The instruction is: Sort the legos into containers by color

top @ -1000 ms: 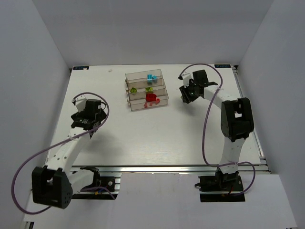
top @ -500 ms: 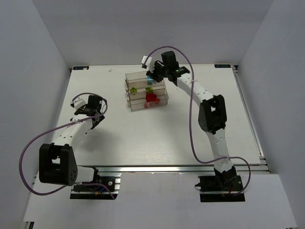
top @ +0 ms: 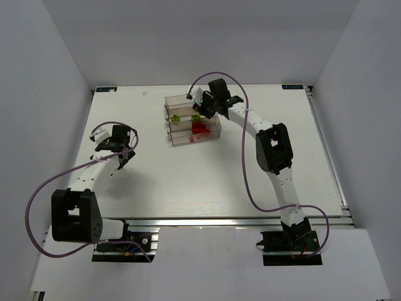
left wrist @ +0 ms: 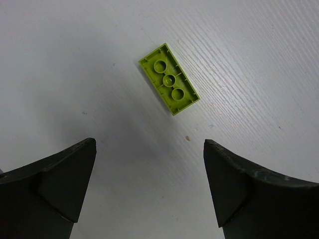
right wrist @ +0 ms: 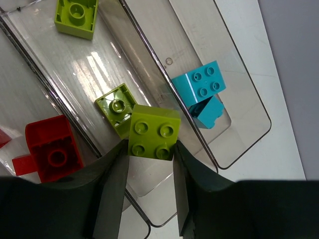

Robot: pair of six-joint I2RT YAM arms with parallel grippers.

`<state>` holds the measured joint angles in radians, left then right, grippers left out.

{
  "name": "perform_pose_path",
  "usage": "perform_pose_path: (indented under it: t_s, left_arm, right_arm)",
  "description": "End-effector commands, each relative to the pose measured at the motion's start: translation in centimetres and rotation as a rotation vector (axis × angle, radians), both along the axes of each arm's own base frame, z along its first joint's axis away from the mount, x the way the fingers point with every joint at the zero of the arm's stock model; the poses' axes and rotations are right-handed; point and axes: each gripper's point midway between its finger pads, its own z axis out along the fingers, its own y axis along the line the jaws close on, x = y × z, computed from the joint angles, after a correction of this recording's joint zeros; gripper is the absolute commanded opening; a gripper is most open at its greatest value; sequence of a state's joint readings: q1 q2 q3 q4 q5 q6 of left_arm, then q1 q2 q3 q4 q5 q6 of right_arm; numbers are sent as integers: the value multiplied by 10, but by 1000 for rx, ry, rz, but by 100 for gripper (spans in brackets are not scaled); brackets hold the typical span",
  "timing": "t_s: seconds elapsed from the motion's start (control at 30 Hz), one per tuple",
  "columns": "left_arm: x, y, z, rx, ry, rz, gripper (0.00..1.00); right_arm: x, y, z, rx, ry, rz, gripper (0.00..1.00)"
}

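Note:
The clear containers [top: 182,98] stand at the table's back middle. My right gripper [top: 202,108] hangs over them, shut on a yellow-green two-by-two brick [right wrist: 153,132]. In the right wrist view, my right gripper [right wrist: 151,149] holds that brick above the bin [right wrist: 99,59] with two yellow-green bricks [right wrist: 117,108]. Two cyan bricks [right wrist: 199,84] lie in the bin beside it, and a red brick [right wrist: 52,154] lies in the bin on the other side. My left gripper [top: 116,149] is open over the left of the table. Its jaws [left wrist: 148,149] stand just short of a flat yellow-green brick [left wrist: 169,85] on the table.
White walls close the table on the left, back and right. Purple cables loop from both arms. In the top view, red bricks [top: 199,128] and yellow-green bricks [top: 177,117] show through the bins; the cyan ones are hidden under my right gripper.
My right arm swung from the table's right side to above the containers and rose slightly. My left gripper shifted slightly lower.

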<state>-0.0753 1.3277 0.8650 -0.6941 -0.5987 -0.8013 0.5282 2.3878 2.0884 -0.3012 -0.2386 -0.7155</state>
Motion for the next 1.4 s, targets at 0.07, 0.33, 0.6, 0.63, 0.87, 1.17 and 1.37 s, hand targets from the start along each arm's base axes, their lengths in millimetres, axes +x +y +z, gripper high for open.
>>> perform_pose_path:
  t_s: [0.07,0.33,0.6,0.63,0.87,1.17,1.37]
  left_arm:
    - [3,0,4,-15,-29,-6,98]
    - [11,0,-1,-52,-12,8,98]
    - [23,6,-12,-94,-2,88,73]
    - [23,10,-16,-103,9,113,71]
    - [47,14,-45,-176,43,201,78]
    - [61,19,-58,-194,85,238,82]
    - [44,30,-31,-136,2,284,96]
  right_arm:
    - [4,9,22,23,-63,-12,58]
    - [8,4,58,89,-109,-62,69]
    - [-46,-44,158,461,-40,-304,28]
    - [-68,-49,182,518,-9,-247,29]
    - [-175,-84,176,599,190,-71,73]
    - [-222,-107,176,642,201,-4,74]
    - [-219,-111,167,655,261,-5,75]
